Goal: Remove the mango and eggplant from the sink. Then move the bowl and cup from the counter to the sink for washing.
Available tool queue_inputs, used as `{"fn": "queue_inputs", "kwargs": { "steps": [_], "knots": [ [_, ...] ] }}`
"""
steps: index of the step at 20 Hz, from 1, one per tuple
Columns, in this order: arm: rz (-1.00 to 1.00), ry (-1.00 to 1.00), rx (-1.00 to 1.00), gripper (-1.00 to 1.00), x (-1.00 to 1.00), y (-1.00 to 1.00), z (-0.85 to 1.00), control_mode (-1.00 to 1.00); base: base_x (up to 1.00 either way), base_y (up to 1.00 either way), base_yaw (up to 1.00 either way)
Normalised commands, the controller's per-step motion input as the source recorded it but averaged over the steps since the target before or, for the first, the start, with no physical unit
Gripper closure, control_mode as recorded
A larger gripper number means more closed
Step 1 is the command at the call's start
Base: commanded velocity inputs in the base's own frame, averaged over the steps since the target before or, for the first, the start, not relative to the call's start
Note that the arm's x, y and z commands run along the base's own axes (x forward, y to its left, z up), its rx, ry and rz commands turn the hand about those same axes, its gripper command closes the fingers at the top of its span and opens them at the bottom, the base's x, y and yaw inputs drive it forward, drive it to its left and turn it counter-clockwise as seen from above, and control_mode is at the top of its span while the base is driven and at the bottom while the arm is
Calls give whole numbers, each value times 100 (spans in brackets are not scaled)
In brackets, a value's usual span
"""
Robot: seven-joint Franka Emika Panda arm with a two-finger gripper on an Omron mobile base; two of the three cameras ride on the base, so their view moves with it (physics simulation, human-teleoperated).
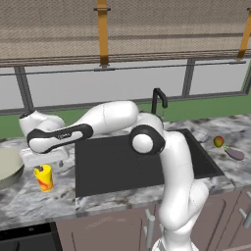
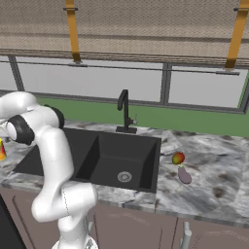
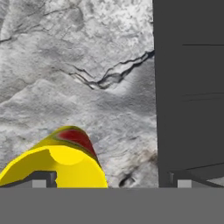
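The yellow cup with red markings stands on the marbled counter left of the sink. My gripper hovers just above it, open and holding nothing. In the hand view the cup sits low and left, by the left fingertip, off-centre of the gripper. At the far left edge lies the pale bowl. The mango and eggplant rest on the counter right of the sink, with the mango just behind the eggplant. The sink basin holds nothing.
A black curved faucet rises behind the sink. The sink's dark left wall runs close along the right of the hand view. A window wall backs the counter. Cabinet fronts with handles sit below the counter edge.
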Motion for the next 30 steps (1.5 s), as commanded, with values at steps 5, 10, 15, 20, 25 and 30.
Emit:
{"fn": "queue_inputs", "kwargs": {
  "steps": [5,10,15,20,25,30],
  "knots": [
    [-2,0,8,-100,4,-4,-14,-100,0,0,0],
    [-2,0,6,-100,5,-1,-15,-100,0,0,0],
    [-2,0,3,-100,8,0,-14,-100,0,0,0],
    [-3,0,4,-100,2,0,-13,-100,0,0,0],
    [-5,0,1,100,-16,8,-13,-100,0,0,0],
    [-8,0,0,100,-8,0,-4,-100,0,0,0]
  ]
}}
